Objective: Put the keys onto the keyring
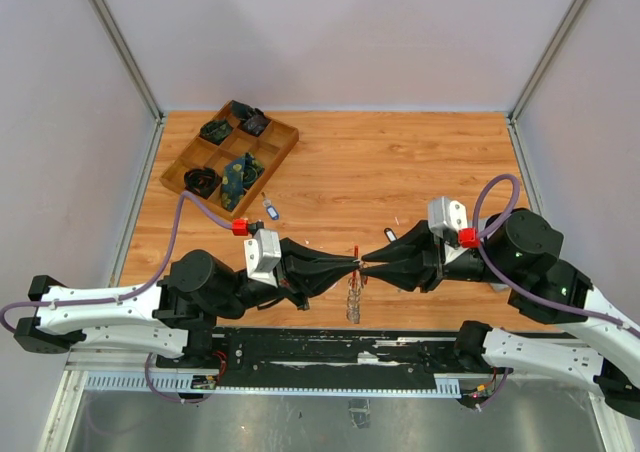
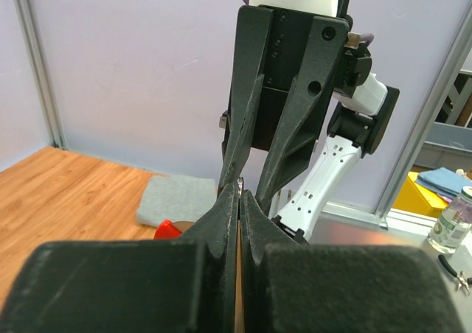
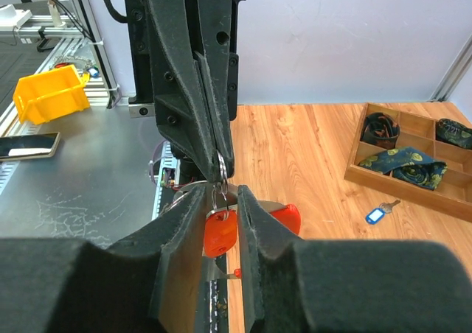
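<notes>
My two grippers meet tip to tip above the near middle of the table. My left gripper [image 1: 351, 263] [image 2: 240, 191] is shut on the thin metal ring of the keyring [image 3: 222, 172]. The keyring's glittery strap [image 1: 352, 298] hangs below it, and its curved red plastic part [image 3: 286, 219] [image 2: 168, 230] shows behind the fingers. A red-headed key [image 3: 221, 230] hangs from that ring between the fingers of my right gripper [image 1: 365, 262] [image 3: 221, 193], which close on its sides. No yellow key is in view.
A blue-tagged key [image 1: 269, 209] [image 3: 376, 215] lies on the wood near a wooden compartment tray [image 1: 176, 171] [image 3: 394, 185] holding dark items at the far left. A grey pad [image 2: 173, 199] lies on the table.
</notes>
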`<action>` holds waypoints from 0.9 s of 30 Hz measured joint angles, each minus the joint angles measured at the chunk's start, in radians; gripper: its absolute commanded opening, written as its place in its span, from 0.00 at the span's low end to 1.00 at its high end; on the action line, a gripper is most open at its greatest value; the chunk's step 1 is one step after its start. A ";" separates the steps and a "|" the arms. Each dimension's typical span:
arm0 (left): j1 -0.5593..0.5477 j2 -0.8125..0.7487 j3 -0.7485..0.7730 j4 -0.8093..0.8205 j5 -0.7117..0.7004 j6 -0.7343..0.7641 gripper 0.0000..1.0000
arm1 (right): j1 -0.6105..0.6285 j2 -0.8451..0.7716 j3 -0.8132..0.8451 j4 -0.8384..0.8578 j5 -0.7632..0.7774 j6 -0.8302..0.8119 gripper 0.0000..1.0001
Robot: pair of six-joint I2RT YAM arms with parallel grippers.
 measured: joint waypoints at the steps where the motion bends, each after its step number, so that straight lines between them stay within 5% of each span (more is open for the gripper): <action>1: 0.000 0.001 0.000 0.000 0.000 0.000 0.00 | 0.000 0.002 0.000 0.000 -0.003 0.000 0.21; 9: 0.000 0.003 0.000 0.000 0.002 0.000 0.00 | 0.000 0.010 0.000 0.000 -0.011 0.001 0.01; 13: 0.000 0.003 0.000 0.000 0.003 0.000 0.02 | 0.000 0.009 0.000 -0.001 -0.016 0.001 0.00; 16: 0.000 0.005 0.002 0.000 0.004 0.000 0.13 | 0.000 0.014 0.014 -0.021 -0.019 -0.001 0.01; 20: 0.000 0.006 0.007 -0.007 0.007 0.002 0.29 | 0.000 0.053 0.102 -0.141 -0.013 -0.034 0.01; 27: 0.000 0.005 0.049 -0.097 -0.005 0.016 0.36 | 0.000 0.174 0.364 -0.529 0.053 -0.143 0.01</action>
